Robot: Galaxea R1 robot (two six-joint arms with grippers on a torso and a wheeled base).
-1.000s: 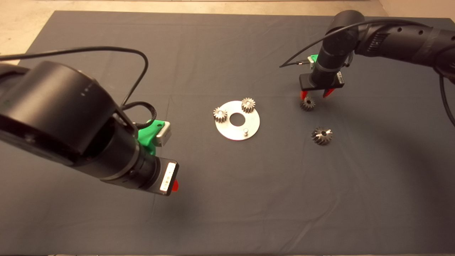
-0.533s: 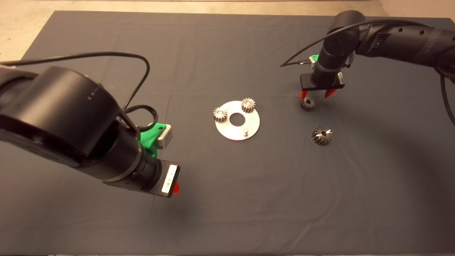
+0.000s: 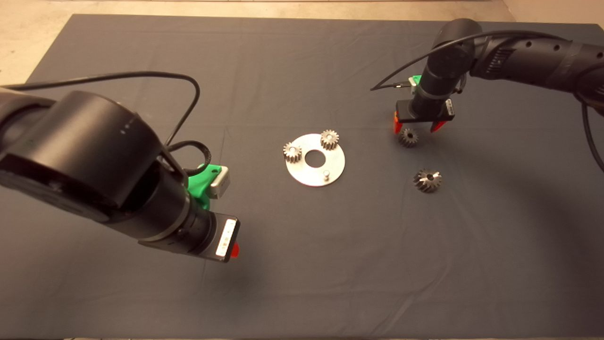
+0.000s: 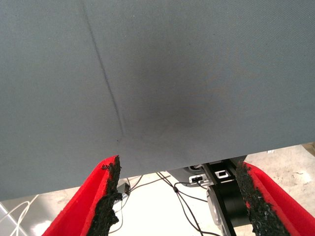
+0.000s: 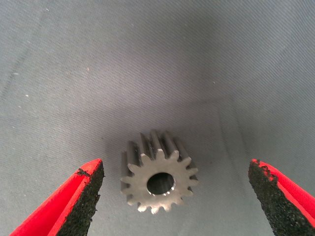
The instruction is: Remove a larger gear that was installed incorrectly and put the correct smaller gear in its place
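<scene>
Head view: right gripper (image 3: 418, 127) hovers just above the smaller gear (image 3: 408, 138), at 2 o'clock from the plate (image 3: 336, 170); the larger gear (image 3: 427, 180) lies discarded at 3. Left gripper (image 3: 233, 249) idles at 8.

Left wrist: fingers wide, mat and floor beyond.

Right wrist: fingers (image 5: 83, 196) spread wide, straddling the gear to grasp it.

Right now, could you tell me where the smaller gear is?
In the head view, the smaller gear lies on the mat's right side, under the open right gripper, beyond the larger gear.

arms: two, black, round thick joints — thin black cables loop over each | wrists: green part with grey block, white label | left claw (image 4: 179, 196) and right claw (image 5: 174, 199): red fingers — rough black pads
</scene>
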